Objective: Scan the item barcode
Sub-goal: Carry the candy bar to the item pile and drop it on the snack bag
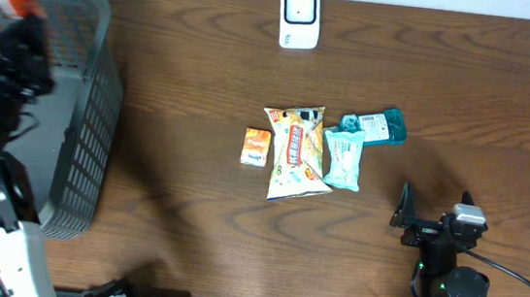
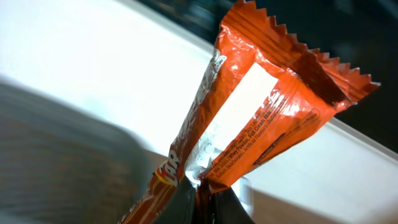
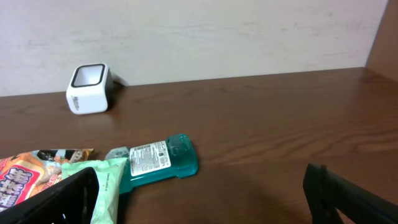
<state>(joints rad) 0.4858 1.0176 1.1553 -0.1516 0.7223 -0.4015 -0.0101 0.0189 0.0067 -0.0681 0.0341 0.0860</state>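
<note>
A: Left gripper [image 2: 208, 202]?
B: Clamped tight on the orange packet [image 2: 261, 118], gripping it around the middle. Packet's in the air over the grey basket [image 1: 89, 102], far left.
A: Right gripper [image 1: 431, 215]?
B: Jaws wide apart, nothing in them, near the table [image 1: 191, 210] front edge. White scanner [image 1: 299, 16] sits at the far edge.

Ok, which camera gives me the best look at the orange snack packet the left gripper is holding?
Left wrist: the orange snack packet fills the frame, close up, its printed back seam facing the camera. Overhead catches it only as a blurred orange scrap over the basket. Right wrist doesn't show it.
</note>
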